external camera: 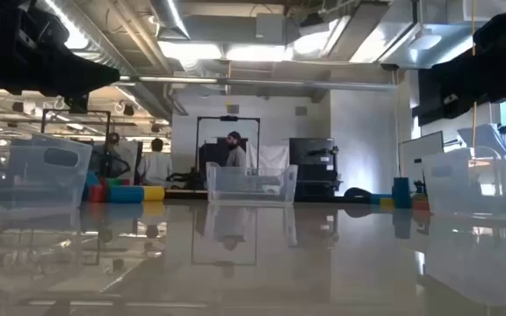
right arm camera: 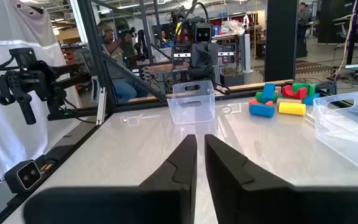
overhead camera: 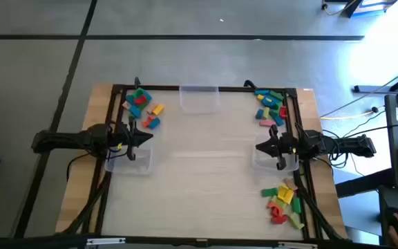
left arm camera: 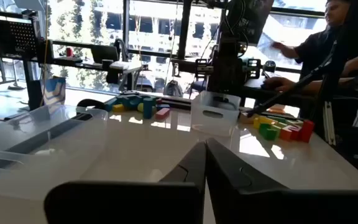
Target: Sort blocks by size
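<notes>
Both the left gripper [overhead camera: 146, 136] and the right gripper [overhead camera: 260, 146] are clenched empty above clear bins [overhead camera: 133, 160]; closed fingers could knock blocks [overhead camera: 142, 108] away.

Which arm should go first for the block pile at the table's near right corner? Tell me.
Right. The right gripper hovers over a clear bin just beside that pile; the left gripper sits across the table, nearer the far-left blocks.

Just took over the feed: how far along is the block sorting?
Nothing sorted yet. The far bin looks empty; the blocks lie in three piles: far left, far right, near right. Left gripper and right gripper are shut, holding nothing. All sorting remains.
</notes>
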